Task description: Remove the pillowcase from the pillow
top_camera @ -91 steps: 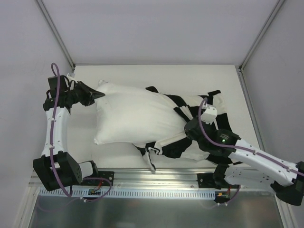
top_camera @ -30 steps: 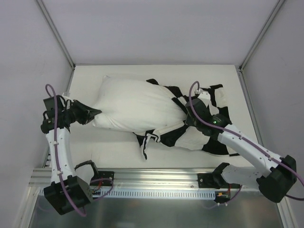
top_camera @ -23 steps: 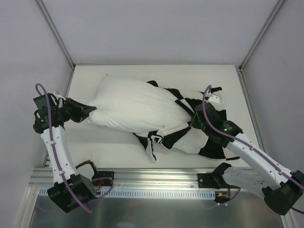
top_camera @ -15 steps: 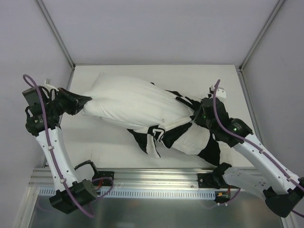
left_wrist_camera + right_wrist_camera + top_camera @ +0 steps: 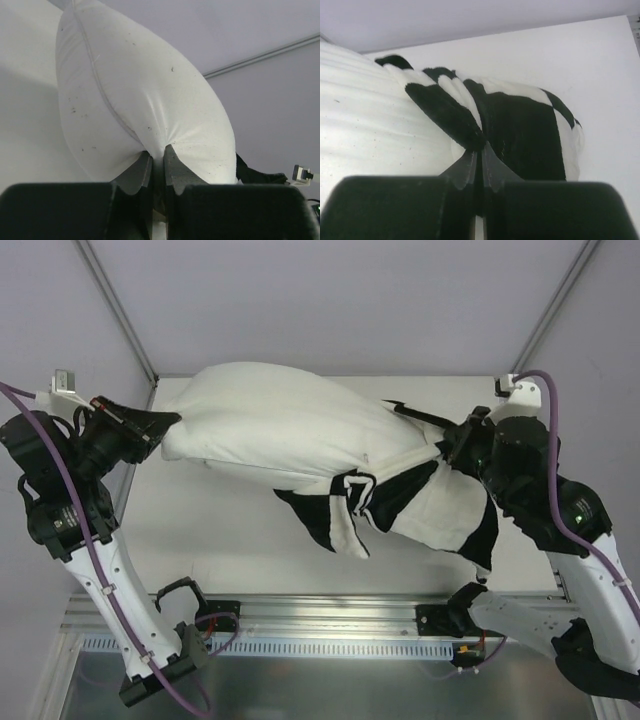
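The plain white pillow (image 5: pixel 285 425) hangs stretched between my two grippers above the table. My left gripper (image 5: pixel 165 425) is shut on its left corner; in the left wrist view the jaws pinch white fabric (image 5: pixel 150 125) at the gripper (image 5: pixel 157 154). The black and cream checkered pillowcase (image 5: pixel 430 505) covers only the pillow's right end, bunched, with a loose flap (image 5: pixel 345 520) hanging down. My right gripper (image 5: pixel 452 440) is shut on a fold of the pillowcase; the right wrist view shows the gripper (image 5: pixel 481 150) closed on black fabric (image 5: pixel 520 130), with the pillow (image 5: pixel 370 120) at left.
The white table (image 5: pixel 230 530) lies under the load, walled by grey panels with metal posts (image 5: pixel 115 305) at the back corners. An aluminium rail (image 5: pixel 330 620) runs along the near edge by the arm bases.
Both arms have risen and spread apart, lifting the pillow off the table. The left gripper went up and left, the right up and right; more white pillow shows outside the case.
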`<state>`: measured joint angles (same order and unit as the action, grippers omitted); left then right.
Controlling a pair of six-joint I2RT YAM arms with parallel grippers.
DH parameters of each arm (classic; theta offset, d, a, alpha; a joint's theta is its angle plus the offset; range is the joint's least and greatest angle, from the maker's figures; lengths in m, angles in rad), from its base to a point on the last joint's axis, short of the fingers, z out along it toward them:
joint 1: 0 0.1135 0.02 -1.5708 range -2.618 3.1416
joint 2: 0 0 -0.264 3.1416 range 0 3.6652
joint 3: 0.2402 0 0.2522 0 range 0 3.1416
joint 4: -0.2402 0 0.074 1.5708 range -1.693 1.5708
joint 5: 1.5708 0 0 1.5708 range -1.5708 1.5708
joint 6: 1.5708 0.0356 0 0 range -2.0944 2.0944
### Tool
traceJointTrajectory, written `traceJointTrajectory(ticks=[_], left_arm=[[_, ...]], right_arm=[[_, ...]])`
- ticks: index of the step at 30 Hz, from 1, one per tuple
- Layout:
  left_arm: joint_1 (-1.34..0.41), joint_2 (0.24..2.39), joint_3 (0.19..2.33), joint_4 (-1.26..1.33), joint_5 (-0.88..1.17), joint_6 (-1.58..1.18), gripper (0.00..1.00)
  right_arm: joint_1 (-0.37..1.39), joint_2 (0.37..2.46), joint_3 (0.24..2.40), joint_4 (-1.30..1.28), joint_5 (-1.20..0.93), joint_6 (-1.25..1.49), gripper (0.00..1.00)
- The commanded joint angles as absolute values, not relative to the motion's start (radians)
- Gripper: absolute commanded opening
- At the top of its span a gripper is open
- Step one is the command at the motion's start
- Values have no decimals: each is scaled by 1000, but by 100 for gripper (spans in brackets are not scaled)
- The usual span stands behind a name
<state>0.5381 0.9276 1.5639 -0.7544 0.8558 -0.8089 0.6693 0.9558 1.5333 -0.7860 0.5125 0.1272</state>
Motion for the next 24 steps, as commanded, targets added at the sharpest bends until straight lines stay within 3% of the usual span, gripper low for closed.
traceJointTrajectory(ticks=[1,4,6,9,12,19,24], left_arm=[[588,939,1522,-620,732,-787,0],[588,931,1423,-618,718,-767,0],[572,948,1375,-618,672,-753,0],[531,1009,1284,-618,618,-723,0],[522,1022,1215,-620,568,-701,0],[519,999,1183,-620,512,-677,0],[508,1037,1225,-618,488,-684,0]], right_arm=[[623,939,1510,-917,618,14,4],[600,1044,1470,-952,514,-26,13],[591,1155,1450,-956,444,-52,31],[580,1271,1450,-998,364,-58,73],[594,1215,1338,-948,333,-22,86],[673,758,976,-862,144,86,95],[931,677,801,-925,190,265,99]])
